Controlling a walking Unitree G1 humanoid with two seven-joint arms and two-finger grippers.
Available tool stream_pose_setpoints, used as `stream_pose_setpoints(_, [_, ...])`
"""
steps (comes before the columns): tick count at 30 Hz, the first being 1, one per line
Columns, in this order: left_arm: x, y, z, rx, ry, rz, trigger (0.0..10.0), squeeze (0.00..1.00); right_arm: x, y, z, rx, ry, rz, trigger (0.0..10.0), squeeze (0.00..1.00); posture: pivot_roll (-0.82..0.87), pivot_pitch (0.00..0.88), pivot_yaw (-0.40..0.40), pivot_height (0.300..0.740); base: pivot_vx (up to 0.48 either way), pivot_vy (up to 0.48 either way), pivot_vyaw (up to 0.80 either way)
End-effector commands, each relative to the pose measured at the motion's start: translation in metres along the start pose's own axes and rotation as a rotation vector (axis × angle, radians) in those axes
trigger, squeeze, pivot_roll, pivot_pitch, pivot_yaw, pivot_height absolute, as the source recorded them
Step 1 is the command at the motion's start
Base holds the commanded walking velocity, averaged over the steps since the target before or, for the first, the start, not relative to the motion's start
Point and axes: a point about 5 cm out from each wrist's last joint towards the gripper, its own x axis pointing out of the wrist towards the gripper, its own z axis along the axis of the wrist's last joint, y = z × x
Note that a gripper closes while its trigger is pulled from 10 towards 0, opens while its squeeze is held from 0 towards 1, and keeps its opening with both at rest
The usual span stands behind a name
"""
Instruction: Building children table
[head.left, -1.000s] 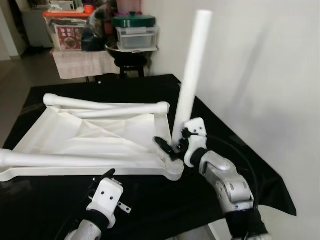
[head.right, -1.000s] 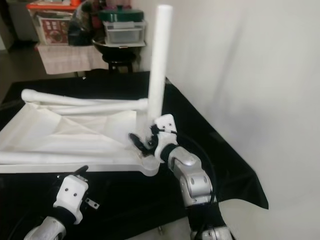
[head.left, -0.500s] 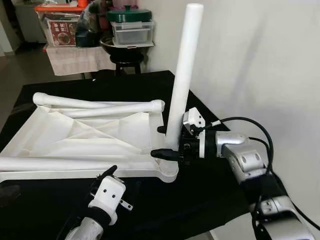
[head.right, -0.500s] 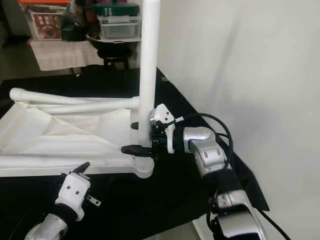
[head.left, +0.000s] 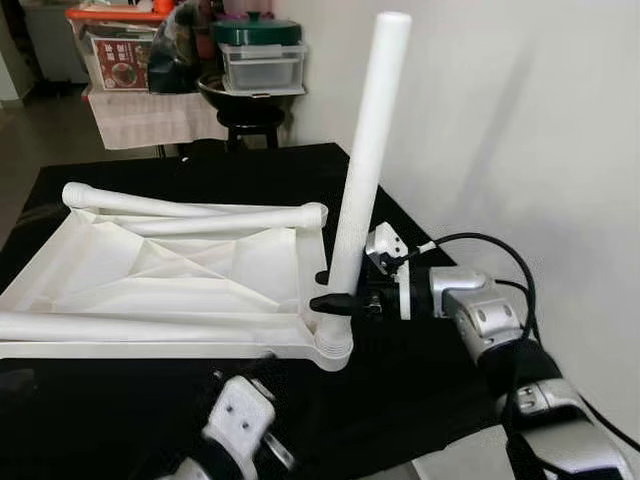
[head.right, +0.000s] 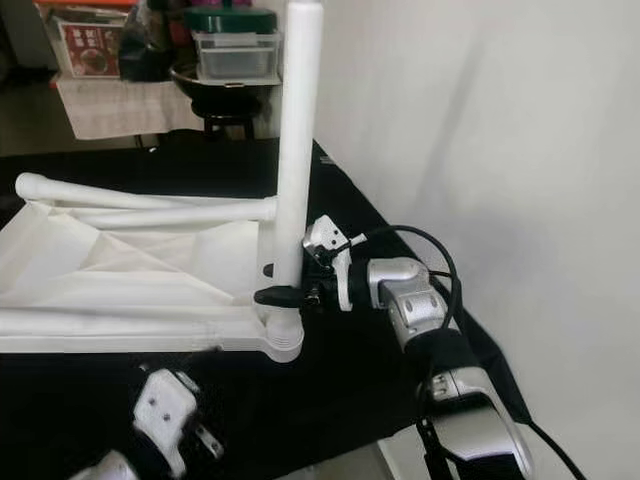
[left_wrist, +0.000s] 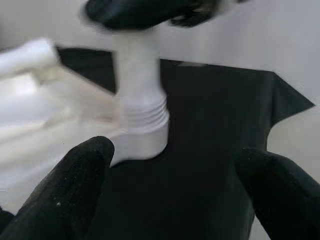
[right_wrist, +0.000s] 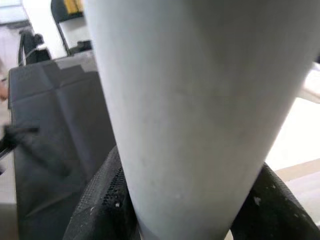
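Right tool grips table leg, standing near-upright.

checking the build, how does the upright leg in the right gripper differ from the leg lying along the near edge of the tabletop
The upright leg stands in the corner socket; the lying leg rests flat on the upturned tabletop. The right gripper clamps the upright one; nothing holds the lying one. Both are white tubes.

I see the white leg as smooth matt plastic, and the table frame looks the same. Matt black cloth covers the tabletop; my right arm's shell is glossy silver.
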Motion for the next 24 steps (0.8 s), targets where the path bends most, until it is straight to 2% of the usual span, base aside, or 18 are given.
stream_pose_setpoints(1, [-0.004,0.004,-0.003,-0.008,0.020,0.035,10.0,0.00,-0.005,0.006,-0.011,0.040,0.014,-0.017,0.0,0.00,-0.03,0.000,-0.085,0.740,0.000,0.000,0.00])
stream_pose_setpoints(3, [-0.004,0.004,-0.003,-0.008,0.020,0.035,10.0,0.00,-0.005,0.006,-0.011,0.040,0.014,-0.017,0.0,0.00,-0.03,0.000,-0.085,0.740,0.000,0.000,0.00])
stream_pose_setpoints(4, [-0.007,0.007,-0.006,0.000,0.028,0.069,10.0,0.00,-0.006,0.012,-0.017,0.049,0.025,-0.082,0.0,0.00,-0.02,0.000,-0.090,0.740,0.000,0.000,0.00])
stream_pose_setpoints(5, [-0.009,0.012,-0.008,-0.008,0.030,0.116,10.0,0.00,-0.003,0.009,-0.029,0.025,0.092,-0.478,0.0,0.00,-0.03,0.000,-0.087,0.740,0.000,0.000,0.00])
stream_pose_setpoints(6, [-0.011,0.015,-0.010,-0.014,0.030,0.148,10.0,0.00,-0.008,0.008,-0.036,-0.003,0.139,-0.785,0.0,0.00,-0.03,0.000,-0.084,0.740,0.000,0.000,0.00])
stream_pose_setpoints(7, [-0.012,0.017,-0.011,-0.030,0.026,0.163,10.0,0.00,-0.013,0.023,-0.043,0.065,0.152,-0.894,0.0,0.00,-0.02,0.000,-0.086,0.740,0.000,0.000,0.00])
stream_pose_setpoints(10, [-0.012,0.017,-0.011,-0.030,0.026,0.163,10.0,0.00,-0.013,0.023,-0.043,0.065,0.152,-0.894,0.0,0.00,-0.02,0.000,-0.086,0.740,0.000,0.000,0.00])
stream_pose_setpoints(11, [-0.013,0.019,-0.012,-0.036,0.025,0.166,10.0,0.00,-0.017,0.039,-0.045,0.090,0.160,-0.914,0.0,0.00,-0.04,0.000,-0.085,0.740,0.000,0.000,0.00])
stream_pose_setpoints(13, [-0.014,0.020,-0.013,-0.064,0.024,0.156,10.0,0.00,-0.026,0.053,-0.053,0.126,0.169,-0.882,0.0,0.00,-0.05,0.000,-0.081,0.740,0.000,0.000,0.00])
stream_pose_setpoints(18, [-0.013,0.020,-0.015,-0.084,0.025,0.145,10.0,0.00,-0.028,0.051,-0.057,0.139,0.179,-0.894,0.0,0.00,-0.06,0.000,-0.079,0.740,0.000,0.000,0.00])
stream_pose_setpoints(19, [-0.012,0.021,-0.015,-0.091,0.023,0.140,10.0,0.00,-0.022,0.049,-0.053,0.151,0.156,-0.853,10.0,0.00,-0.06,0.000,-0.080,0.740,0.000,0.000,0.00])
stream_pose_setpoints(22, [-0.011,0.021,-0.016,-0.096,0.020,0.135,10.0,0.00,-0.018,0.046,-0.048,0.160,0.122,-0.830,10.0,0.00,-0.06,0.000,-0.080,0.740,0.000,0.000,0.00])
stream_pose_setpoints(23, [-0.009,0.021,-0.016,-0.099,0.018,0.128,10.0,0.00,-0.012,0.040,-0.040,0.158,0.068,-0.762,10.0,1.00,-0.06,0.000,-0.089,0.740,0.000,0.000,0.00])
stream_pose_setpoints(24, [-0.006,0.021,-0.018,-0.105,0.012,0.120,10.0,0.00,-0.002,0.032,-0.022,0.152,-0.036,-0.631,10.0,1.00,-0.05,0.000,-0.094,0.740,0.000,0.000,0.00])
